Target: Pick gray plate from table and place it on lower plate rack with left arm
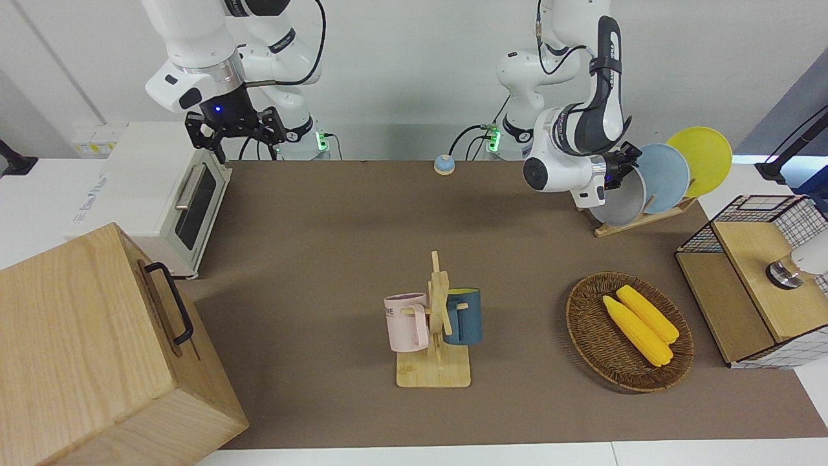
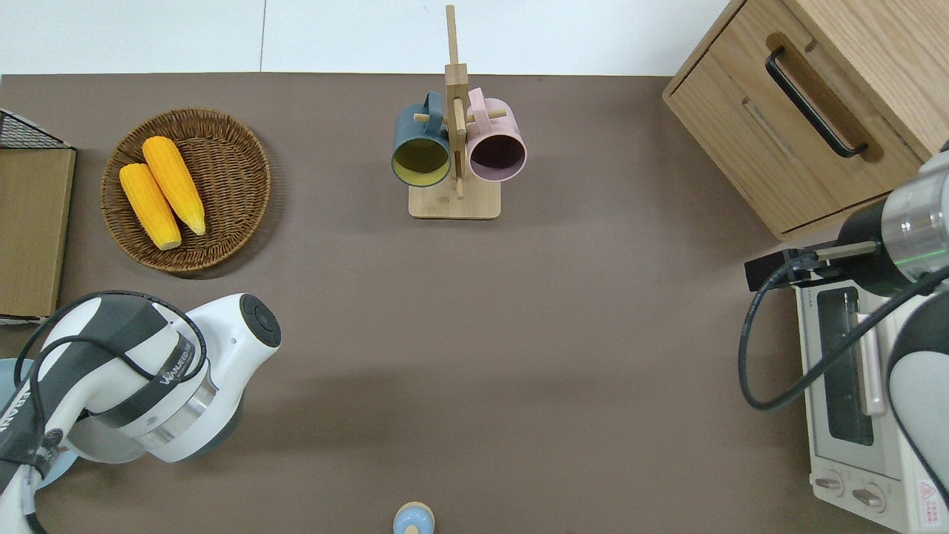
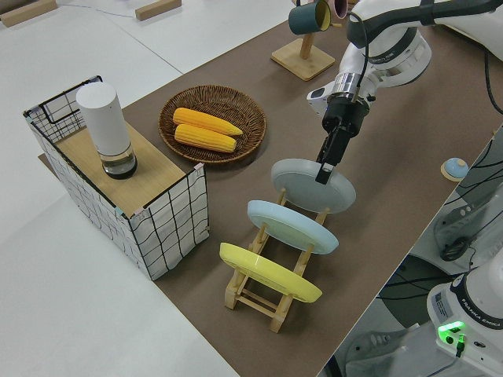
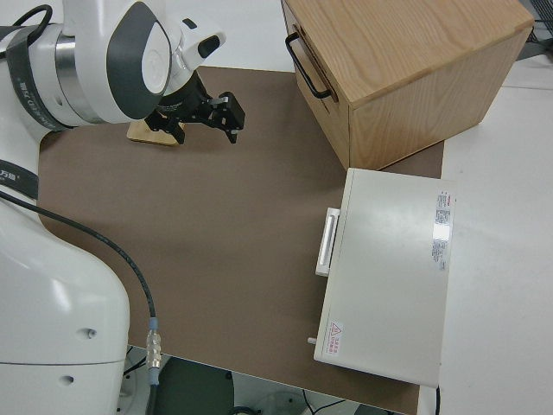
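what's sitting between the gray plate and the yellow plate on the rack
The sky-blue plate stands in the slot between the gray plate and the yellow plate on the rack, clearest in the left side view.

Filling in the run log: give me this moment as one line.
left tool: on gray plate rim | gray plate: in rack slot beside blue plate | right arm: parked

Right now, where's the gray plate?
The gray plate stands in the lower plate rack at the left arm's end of the table, beside the sky-blue plate, with the left pincer at its rim.
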